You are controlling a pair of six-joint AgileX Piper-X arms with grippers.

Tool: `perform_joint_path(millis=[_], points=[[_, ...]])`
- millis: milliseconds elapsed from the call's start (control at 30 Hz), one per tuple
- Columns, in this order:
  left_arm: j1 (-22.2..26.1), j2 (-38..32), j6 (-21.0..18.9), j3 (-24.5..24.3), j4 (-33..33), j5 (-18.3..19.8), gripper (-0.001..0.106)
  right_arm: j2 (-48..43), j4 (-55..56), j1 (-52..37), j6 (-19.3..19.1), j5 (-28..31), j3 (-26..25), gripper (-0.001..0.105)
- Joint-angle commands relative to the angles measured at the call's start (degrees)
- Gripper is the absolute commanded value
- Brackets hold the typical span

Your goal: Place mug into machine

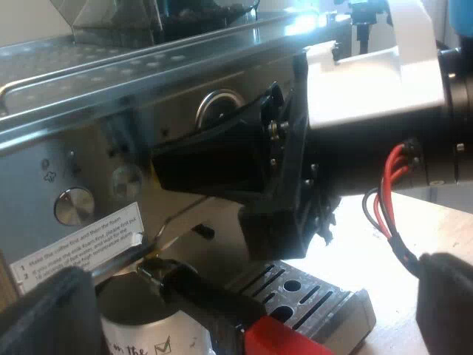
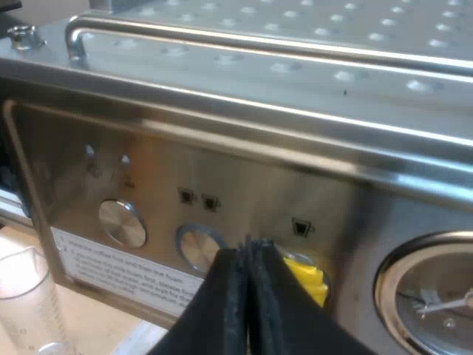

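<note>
A white mug (image 1: pixel 137 329) with dark lettering stands at the espresso machine's (image 1: pixel 89 140) front, under the metal holder. The holder's dark handle (image 1: pixel 203 296) sticks out over the mug and ends in red (image 1: pixel 277 340). My left gripper (image 1: pixel 244 310) is open, its wide-apart fingers (image 1: pixel 44 310) flanking the mug and the handle. My right gripper (image 2: pixel 247 255) is shut with nothing between its fingers, its tips against a yellow button (image 2: pixel 309 279) on the machine's panel. From the left wrist, the right gripper (image 1: pixel 159 159) shows at that panel below the pressure gauge (image 1: pixel 218 107).
The slotted drip tray (image 1: pixel 314 296) lies beside the mug. The bean hopper (image 1: pixel 111 18) stands on the machine's top. The panel has round knobs (image 2: pixel 122 222), a pressure gauge (image 2: pixel 436 296) and an instruction label (image 1: pixel 74 255). A measuring glass (image 2: pixel 26 303) stands on the wooden table by the machine.
</note>
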Motion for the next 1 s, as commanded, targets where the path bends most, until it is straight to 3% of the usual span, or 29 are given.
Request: perform_joint_path(millis=[33,533,633,667,733,867,933,1000], points=[[-0.19,-0.50,-0.87,-0.55,-0.33,0.36,0.088,0.88,-0.45,-3.08,-1.47,5.19,-1.06,0.000],[-0.19,-0.50,-0.87,-0.55,-0.33,0.36,0.088,-0.89,4.02,1.73,-1.52,2.82,-1.06,0.001],[-0.19,-0.50,-0.87,-0.41,-0.33,0.36,0.088,-2.04,7.67,3.60,-1.52,1.48,-1.06,0.018],[-0.19,-0.50,-0.87,-0.41,-0.33,0.36,0.088,-2.63,9.00,4.34,-1.38,0.73,-1.06,0.030],[-0.19,-0.50,-0.87,-0.41,-0.45,0.36,0.088,-3.37,10.23,4.96,-0.98,0.54,-1.06,0.044],[-0.19,-0.50,-0.87,-1.94,-1.90,-0.24,0.088,-4.67,11.68,5.89,-1.01,-1.01,-1.06,0.061],[-0.19,-0.60,-0.87,-3.68,-0.53,-2.03,0.088,-6.34,13.52,6.64,-1.01,-2.00,-1.06,0.072],[-0.19,-0.58,-0.87,-5.66,1.46,-5.04,0.088,-8.02,15.98,7.16,-1.01,-2.00,-1.06,0.075]])
